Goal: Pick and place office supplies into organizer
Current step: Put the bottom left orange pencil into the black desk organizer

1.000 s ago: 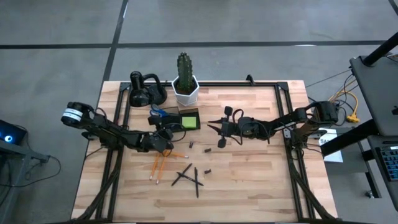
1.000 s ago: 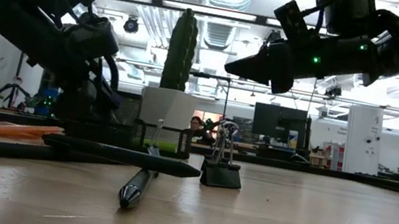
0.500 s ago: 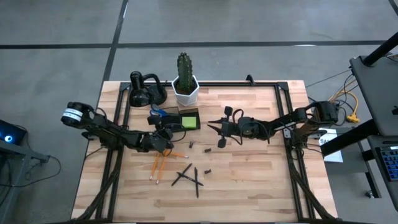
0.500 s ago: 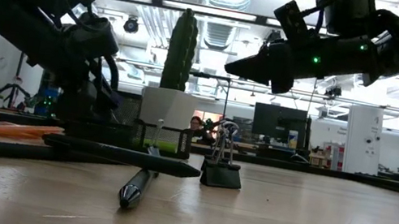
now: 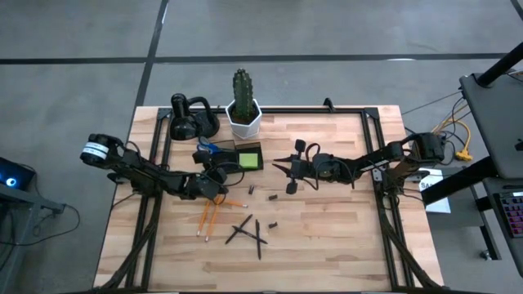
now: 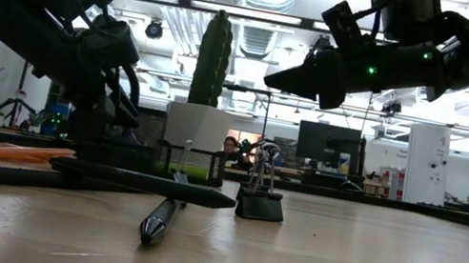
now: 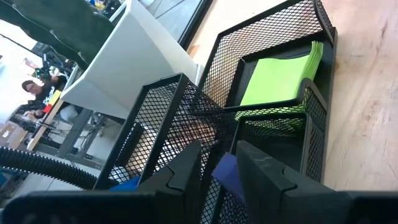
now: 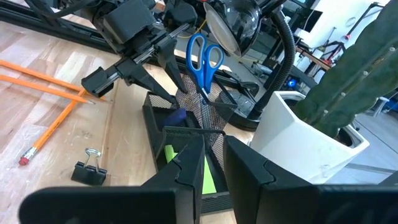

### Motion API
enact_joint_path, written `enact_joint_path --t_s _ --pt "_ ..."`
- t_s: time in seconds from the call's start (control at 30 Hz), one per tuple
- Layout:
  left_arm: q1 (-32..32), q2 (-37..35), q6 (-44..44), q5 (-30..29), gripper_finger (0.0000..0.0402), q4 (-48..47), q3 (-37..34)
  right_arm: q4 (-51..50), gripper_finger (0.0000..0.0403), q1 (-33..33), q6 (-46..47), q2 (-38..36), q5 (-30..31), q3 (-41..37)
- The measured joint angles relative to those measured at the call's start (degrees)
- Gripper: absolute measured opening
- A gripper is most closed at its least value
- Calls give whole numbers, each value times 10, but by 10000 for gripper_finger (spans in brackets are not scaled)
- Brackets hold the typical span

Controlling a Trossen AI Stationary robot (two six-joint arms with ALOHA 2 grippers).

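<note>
The black mesh organizer [image 5: 260,147] stands by the white cactus pot [image 5: 243,119]. It holds a lime-green sticky pad [image 7: 280,78] and blue-handled scissors [image 8: 202,59], handles up. My left gripper [image 7: 219,158] is at the organizer's near-left corner, part open over a small purple bit [image 7: 227,171]. My right gripper [image 8: 214,155] hovers to the organizer's right, above the table, shut and empty. Orange pencils [image 5: 204,217], black pens [image 5: 249,233] and a binder clip [image 8: 87,169] are on the table. My left gripper holds its two fingers apart over the purple bit [image 8: 176,116]. It slants down from the table's left over the organizer's low corner compartment. The bit sits just above or inside that compartment's mesh wall; I cannot tell whether it rests on anything.
A black looped gadget [image 5: 188,119] stands left of the cactus pot at the far edge. Small dark bits [image 5: 271,197] lie between the organizer and the pens. Bare wood lies toward the table's near and right sides [image 5: 343,237]. A person sits in the room beyond the table [image 6: 230,148].
</note>
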Motion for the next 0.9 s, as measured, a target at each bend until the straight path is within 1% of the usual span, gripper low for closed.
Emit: enact_joint_path --t_s 0.33,0.57,0.8,0.9 --pt "0 -1 0 0 87 0 3 0 48 0 -8 0 0 0" --pt "-3 -3 -1 3 87 2 48 0 48 0 -18 0 0 0" --pt "-23 -3 -2 39 87 2 88 -4 48 0 -19 0 0 -1" --pt "-34 -3 -3 81 87 2 96 -14 48 0 -18 0 0 -1"
